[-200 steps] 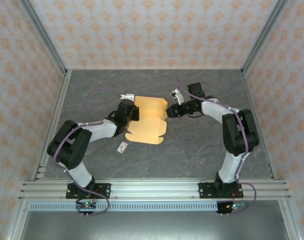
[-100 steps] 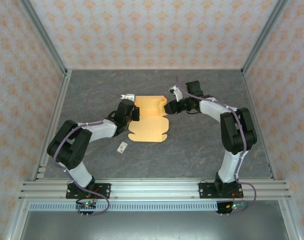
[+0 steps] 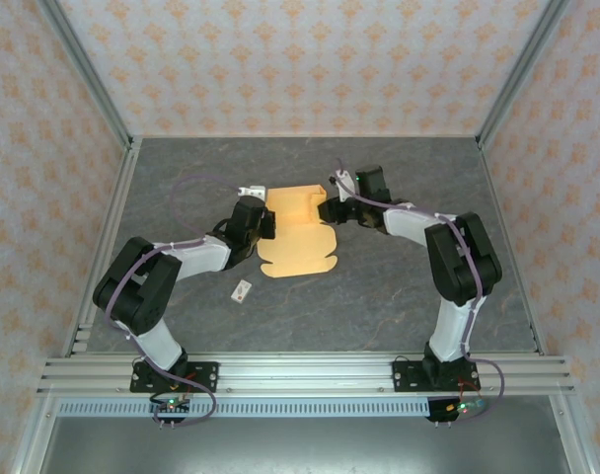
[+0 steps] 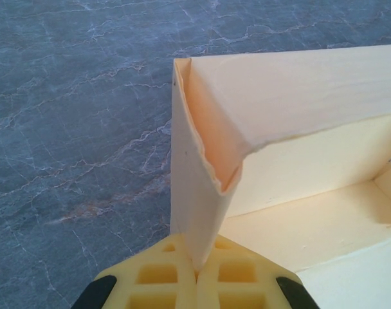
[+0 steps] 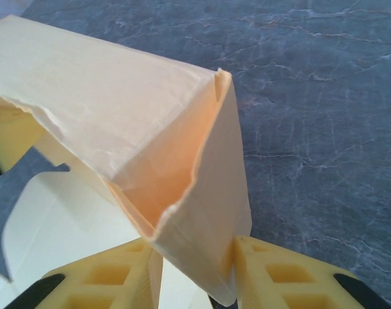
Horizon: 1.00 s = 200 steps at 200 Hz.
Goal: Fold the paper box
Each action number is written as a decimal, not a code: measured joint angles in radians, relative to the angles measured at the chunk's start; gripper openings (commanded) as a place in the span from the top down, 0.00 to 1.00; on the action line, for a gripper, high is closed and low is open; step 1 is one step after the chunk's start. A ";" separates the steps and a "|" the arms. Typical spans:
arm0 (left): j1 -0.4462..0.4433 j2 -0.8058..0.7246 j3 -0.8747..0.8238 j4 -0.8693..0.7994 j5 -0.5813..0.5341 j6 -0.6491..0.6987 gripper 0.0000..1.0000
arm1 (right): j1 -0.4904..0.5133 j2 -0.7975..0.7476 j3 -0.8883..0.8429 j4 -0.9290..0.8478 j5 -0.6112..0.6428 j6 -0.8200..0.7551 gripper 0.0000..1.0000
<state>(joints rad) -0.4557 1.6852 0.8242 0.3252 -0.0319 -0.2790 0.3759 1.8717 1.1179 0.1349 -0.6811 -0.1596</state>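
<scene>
The paper box (image 3: 298,237) is a light orange-tan sheet, partly folded, on the dark table. Its far wall and both far corners stand up, and its near flaps lie flat. My left gripper (image 3: 264,219) is at the far left corner. In the left wrist view it (image 4: 197,269) is shut on the upright corner flap of the box (image 4: 298,109). My right gripper (image 3: 326,209) is at the far right corner. In the right wrist view its fingers (image 5: 195,251) are still apart around the folded corner of the box (image 5: 118,103).
A tiny white tag (image 3: 243,290) lies on the table (image 3: 409,286) near the left arm. Patterned walls and metal frame posts close in the back and sides. An aluminium rail (image 3: 300,373) runs along the near edge.
My right gripper has moved left onto the box's far right corner and narrowed on it. The far wall and right side now stand up. The left gripper has kept its grip.
</scene>
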 measured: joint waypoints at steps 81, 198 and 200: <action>-0.001 0.027 0.032 -0.006 0.005 0.008 1.00 | 0.091 0.000 -0.055 0.165 0.321 0.094 0.75; -0.011 0.046 0.054 -0.033 -0.010 0.007 1.00 | 0.203 0.086 0.043 0.126 0.721 0.190 0.88; -0.011 0.046 0.054 -0.033 -0.010 0.007 1.00 | 0.204 0.088 0.046 0.122 0.726 0.192 0.89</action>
<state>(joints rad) -0.4671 1.7309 0.8783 0.2920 -0.0422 -0.2722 0.5804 1.9598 1.1641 0.2569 0.0452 0.0322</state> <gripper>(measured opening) 0.048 0.128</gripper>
